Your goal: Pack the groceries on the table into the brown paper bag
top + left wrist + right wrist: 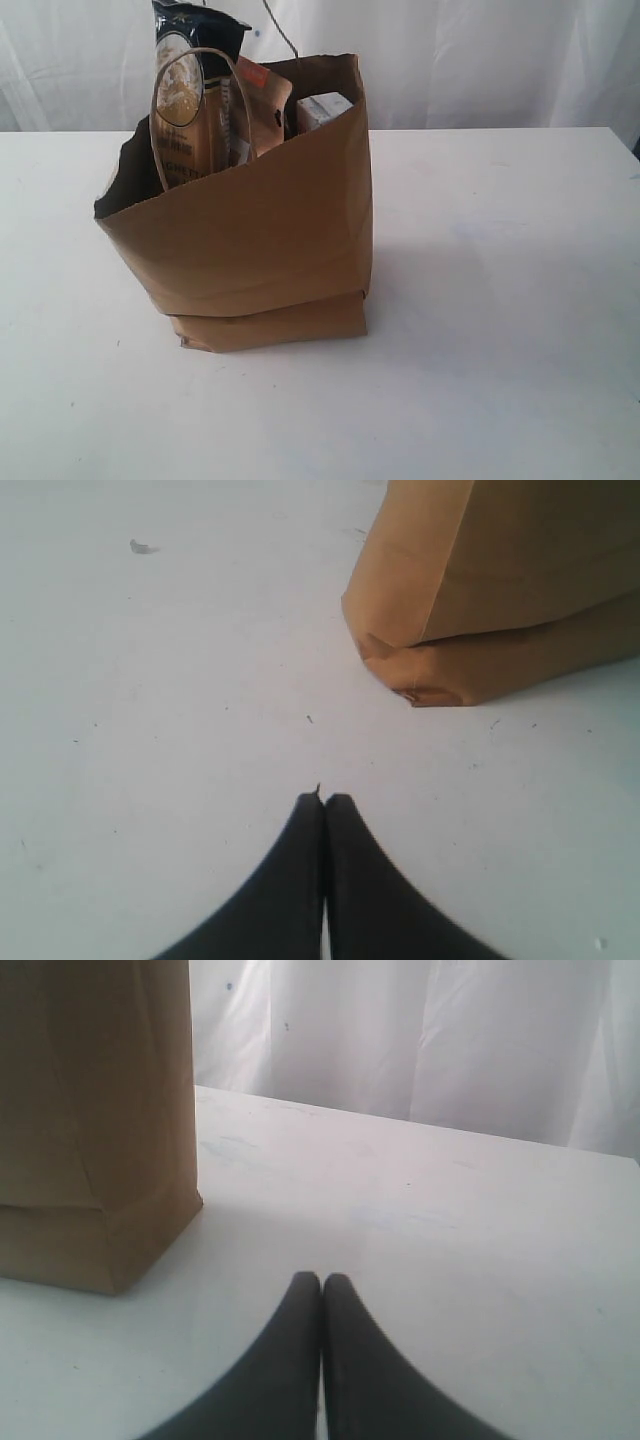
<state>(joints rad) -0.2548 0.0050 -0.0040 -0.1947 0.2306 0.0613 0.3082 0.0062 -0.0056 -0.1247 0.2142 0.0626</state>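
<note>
On smooth white table (500, 300), creased brown paper bag (260, 230); tapered left pincer (324, 798), right pincer (321, 1278) clenched.

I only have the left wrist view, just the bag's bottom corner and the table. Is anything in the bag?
Observer: Yes. The exterior view shows a tall packet sticking out of the bag's open top.
Operator: Anything next to it?
Observer: A brown pouch stands beside the packet, its top above the rim.
Operator: What's the right gripper doing?
Observer: The right gripper is shut and empty, held up well away from the bag.
</note>
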